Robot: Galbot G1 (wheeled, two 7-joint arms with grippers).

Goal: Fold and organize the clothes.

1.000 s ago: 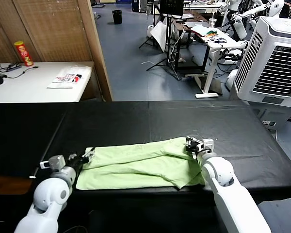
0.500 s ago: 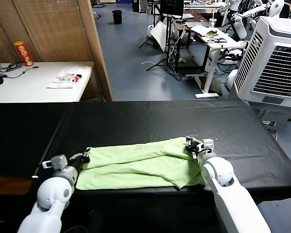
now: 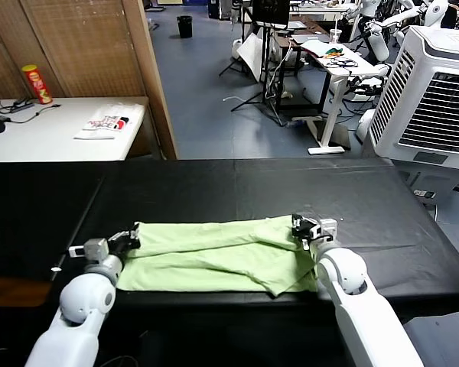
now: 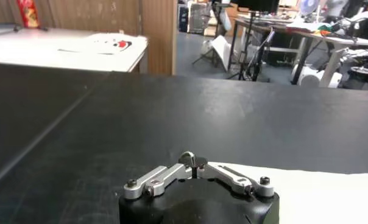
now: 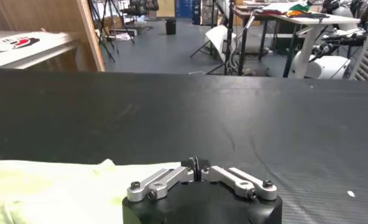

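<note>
Black table covering (image 3: 291, 191) stretched across the full width of the table. Pale green T-shirt (image 3: 214, 256) spread lengthwise along the near edge, rumpled, a folded layer on its right half, one corner lapping the edge. Left gripper (image 3: 126, 238) low at the shirt's left end, fingers drawn together in the wrist view; a pinch on cloth cannot be told. Right gripper (image 3: 300, 226) at the shirt's right end, fingers likewise together, any hold on the fabric unclear.
</note>
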